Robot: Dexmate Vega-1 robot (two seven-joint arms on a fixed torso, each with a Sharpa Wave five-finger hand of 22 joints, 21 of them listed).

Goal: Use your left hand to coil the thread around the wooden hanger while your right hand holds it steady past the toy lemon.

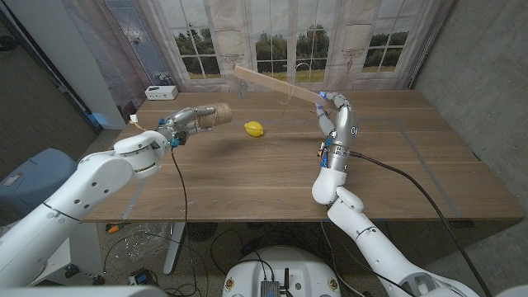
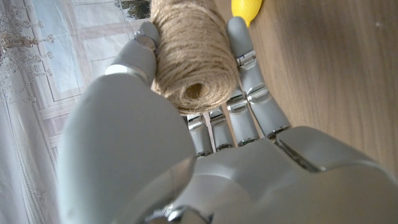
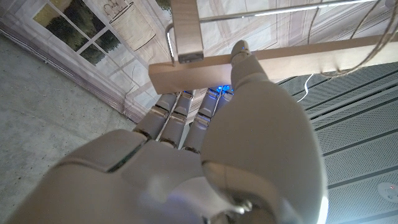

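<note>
Jute spool (image 1: 216, 115) sits gripped in the left hand (image 1: 191, 121); the right hand (image 1: 334, 109) clasps the wooden hanger (image 1: 276, 85) aloft. Thread could snag or go slack (the toy lemon (image 1: 254, 129) lies between them).

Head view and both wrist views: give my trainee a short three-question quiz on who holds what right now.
1. True or false: the left hand grips the twine spool.
2. What does the right hand hold raised above the table? A) the toy lemon B) the wooden hanger C) a white box
3. Fill in: in the head view, the toy lemon lies on the table between the ____ hand and the right arm.

Key:
1. True; the fingers wrap the spool.
2. B, the wooden hanger, gripped near one end.
3. left
</note>
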